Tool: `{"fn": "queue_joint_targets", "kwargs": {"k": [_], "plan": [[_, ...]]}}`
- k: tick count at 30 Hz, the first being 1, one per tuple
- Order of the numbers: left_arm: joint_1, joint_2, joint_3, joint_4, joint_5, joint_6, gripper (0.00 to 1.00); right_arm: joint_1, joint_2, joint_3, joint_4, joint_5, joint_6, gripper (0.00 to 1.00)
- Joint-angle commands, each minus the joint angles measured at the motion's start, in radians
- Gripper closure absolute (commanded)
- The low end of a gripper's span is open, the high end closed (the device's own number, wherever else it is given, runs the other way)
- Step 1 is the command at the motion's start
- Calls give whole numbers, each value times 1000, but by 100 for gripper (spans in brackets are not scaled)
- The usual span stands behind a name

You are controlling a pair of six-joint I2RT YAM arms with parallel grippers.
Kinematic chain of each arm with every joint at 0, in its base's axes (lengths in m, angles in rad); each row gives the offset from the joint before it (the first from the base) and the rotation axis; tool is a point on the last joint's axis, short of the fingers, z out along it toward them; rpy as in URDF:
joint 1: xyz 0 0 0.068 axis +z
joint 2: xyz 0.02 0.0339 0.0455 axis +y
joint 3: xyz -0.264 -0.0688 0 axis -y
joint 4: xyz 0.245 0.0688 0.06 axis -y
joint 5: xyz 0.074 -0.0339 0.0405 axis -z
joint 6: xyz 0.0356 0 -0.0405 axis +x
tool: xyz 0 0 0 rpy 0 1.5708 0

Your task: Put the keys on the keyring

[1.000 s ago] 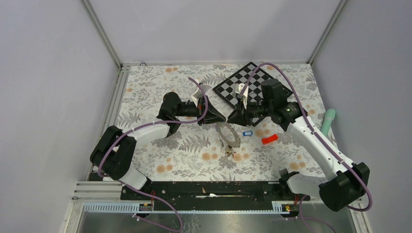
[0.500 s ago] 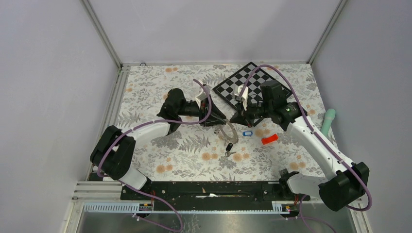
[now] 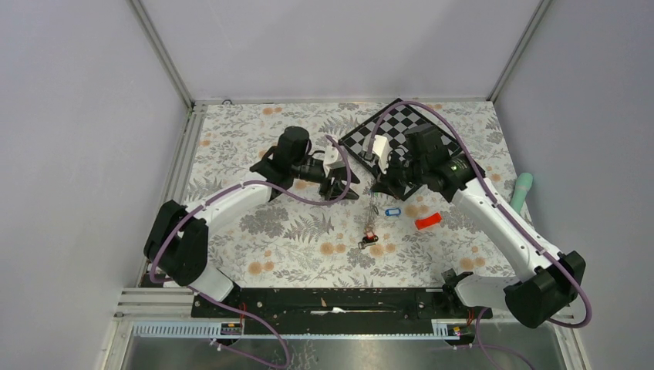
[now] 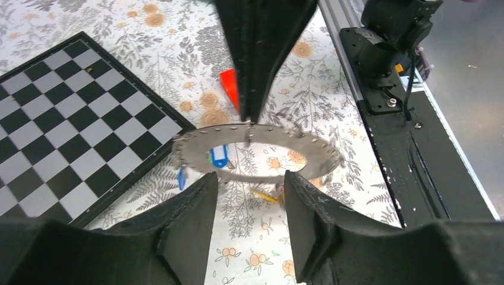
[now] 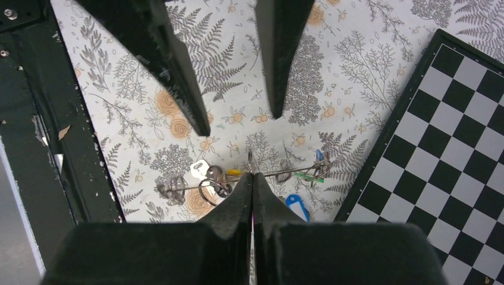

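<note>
The keyring (image 4: 196, 142), a grey flat ring, is pinched at its edge by my shut right gripper (image 3: 375, 190). In the right wrist view the keyring (image 5: 285, 174) shows edge-on, held at the gripper (image 5: 252, 177). Several keys hang on it: a silver key (image 5: 199, 168), a yellow tag (image 5: 233, 172), a green tag (image 5: 309, 176), and more keys dangle low in the top view (image 3: 369, 239). A loose blue-tagged key (image 3: 392, 211) lies on the table, also seen through the ring's hole (image 4: 220, 156). My left gripper (image 3: 344, 190) is open and empty, just short of the ring (image 4: 249, 193).
A black-and-white chequered board (image 3: 401, 129) lies at the back, right behind the right gripper. A red oblong block (image 3: 427, 222) lies to the right of the blue key. A teal object (image 3: 522, 193) stands at the right edge. The black base rail (image 3: 332, 301) runs along the near edge.
The ring has swung from hanging with its hole in view to hanging edge-on from the right gripper, keys sliding down. The left gripper has let go and drawn back left; both arms have lowered slightly.
</note>
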Motion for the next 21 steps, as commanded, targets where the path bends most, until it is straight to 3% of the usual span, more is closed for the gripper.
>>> {"fn": "queue_joint_targets", "kwargs": {"k": [1,17,21], "plan": [[-32,17,39,1,9,68,51,12,13,61,-16,47,2,100],[-49,36,13,179,-30,-64,56,12,14,24,-7,-13,19,100],[-51,36,5,200,-7,-80,62,12,12,14,0,-14,23,100]]}}
